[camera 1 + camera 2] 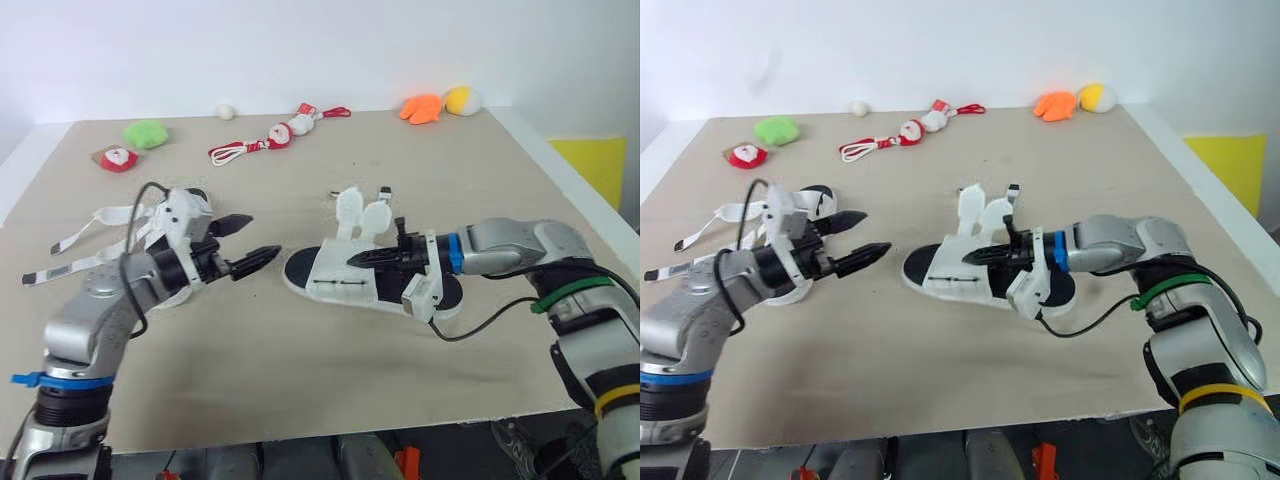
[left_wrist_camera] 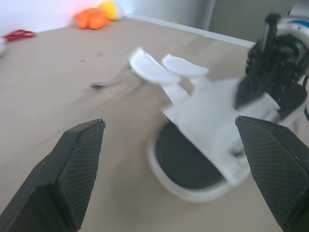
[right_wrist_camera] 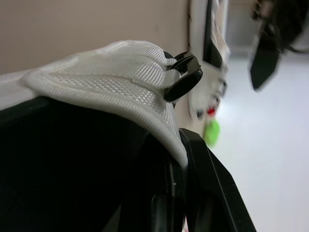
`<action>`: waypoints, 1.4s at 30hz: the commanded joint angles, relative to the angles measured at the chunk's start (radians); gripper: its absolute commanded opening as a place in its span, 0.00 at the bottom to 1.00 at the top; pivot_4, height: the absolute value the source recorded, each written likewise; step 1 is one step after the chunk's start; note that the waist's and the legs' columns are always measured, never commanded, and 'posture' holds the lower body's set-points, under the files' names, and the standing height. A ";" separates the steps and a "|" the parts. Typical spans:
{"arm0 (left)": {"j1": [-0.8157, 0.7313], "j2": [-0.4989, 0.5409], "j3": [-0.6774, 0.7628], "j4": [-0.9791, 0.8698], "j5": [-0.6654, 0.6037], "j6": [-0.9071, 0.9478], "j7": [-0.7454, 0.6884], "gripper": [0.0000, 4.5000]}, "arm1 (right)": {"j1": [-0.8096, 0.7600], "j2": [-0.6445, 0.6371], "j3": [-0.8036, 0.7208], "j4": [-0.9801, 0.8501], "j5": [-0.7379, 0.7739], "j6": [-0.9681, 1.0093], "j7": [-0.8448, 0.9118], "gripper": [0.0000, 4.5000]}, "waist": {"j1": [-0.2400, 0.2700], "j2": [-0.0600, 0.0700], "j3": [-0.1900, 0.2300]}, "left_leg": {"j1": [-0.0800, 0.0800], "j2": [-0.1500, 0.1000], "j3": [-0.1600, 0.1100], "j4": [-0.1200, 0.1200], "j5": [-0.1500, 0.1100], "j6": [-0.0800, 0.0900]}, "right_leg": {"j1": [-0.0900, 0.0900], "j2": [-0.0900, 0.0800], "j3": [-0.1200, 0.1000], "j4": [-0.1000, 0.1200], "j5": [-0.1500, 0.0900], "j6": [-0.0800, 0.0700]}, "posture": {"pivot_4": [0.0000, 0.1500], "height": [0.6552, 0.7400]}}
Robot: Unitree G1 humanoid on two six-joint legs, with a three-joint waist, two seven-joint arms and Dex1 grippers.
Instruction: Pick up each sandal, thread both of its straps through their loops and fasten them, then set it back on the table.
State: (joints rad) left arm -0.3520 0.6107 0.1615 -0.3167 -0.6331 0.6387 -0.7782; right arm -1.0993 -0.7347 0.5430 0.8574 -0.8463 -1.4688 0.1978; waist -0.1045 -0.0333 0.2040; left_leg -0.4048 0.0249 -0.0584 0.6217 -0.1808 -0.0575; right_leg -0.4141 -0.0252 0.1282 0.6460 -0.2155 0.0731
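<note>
Left eye view: a white sandal with a black footbed (image 1: 340, 282) lies flat near the middle of the beige table (image 1: 300, 380). Two rounded white strap tabs (image 1: 362, 212) stand up unfastened from its far side. The right hand (image 1: 356, 259) reaches in from the sandal's heel end, its black fingers closed on the sandal's white upper. In the right wrist view that upper is a coarse woven mesh flap (image 3: 111, 72) draped over the fingers, with a black plastic loop (image 3: 183, 79) at its edge.

Just off the sandal's toe end, apart from it, the left hand (image 1: 262, 240) is held with its two pointed black fingers spread wide. Their pads (image 2: 79, 179) have a fine cross-hatched texture.

Beyond the left hand lies a second sandal (image 1: 818, 198), its long white straps (image 1: 90, 262) trailing loose and flat.

Well behind the sandal, along the table's far edge, sit:
- a green plush lump (image 1: 147, 133)
- a red-and-white plush (image 1: 118, 159)
- a small white ball (image 1: 225, 111)
- a red-and-white toy on red cord (image 1: 280, 133)
- an orange plush (image 1: 422, 107)
- a yellow plush (image 1: 461, 100)
</note>
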 commanded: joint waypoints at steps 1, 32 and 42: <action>0.058 0.077 0.057 -0.084 -0.037 0.023 -0.044 1.00 | -0.063 0.009 -0.008 -0.026 -0.139 -0.076 -0.109 0.02 | 0.001 0.000 0.000 | 0.000 0.000 0.000 -0.001 0.000 0.000 | 0.000 0.000 0.000 0.000 0.000 0.000 | 1.00 1.00; 0.000 0.132 -0.139 -0.012 0.043 -0.038 -0.191 1.00 | -0.152 -0.011 0.238 -0.012 -0.448 -0.091 -0.718 0.67 | 0.001 -0.001 0.000 | 0.000 0.001 -0.001 -0.003 0.001 -0.001 | -0.004 0.001 -0.002 0.004 -0.004 -0.009 | 1.00 1.00; -0.009 0.145 -0.144 0.002 0.055 -0.048 -0.247 0.34 | -0.190 -0.120 0.348 0.264 -0.009 -0.146 -0.451 1.00 | -0.001 -0.001 0.000 | 0.000 0.001 -0.001 -0.003 0.001 0.000 | -0.003 0.001 -0.002 0.004 -0.004 -0.008 | 1.00 1.00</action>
State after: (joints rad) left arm -0.3521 0.7426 0.0101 -0.3089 -0.5878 0.6208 -1.0106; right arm -1.2503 -0.8328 0.8732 1.0724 -0.9727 -1.6044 -0.3220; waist -0.1057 -0.0339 0.2039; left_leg -0.4045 0.0258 -0.0592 0.6192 -0.1802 -0.0579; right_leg -0.4166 -0.0247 0.1266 0.6500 -0.2194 0.0647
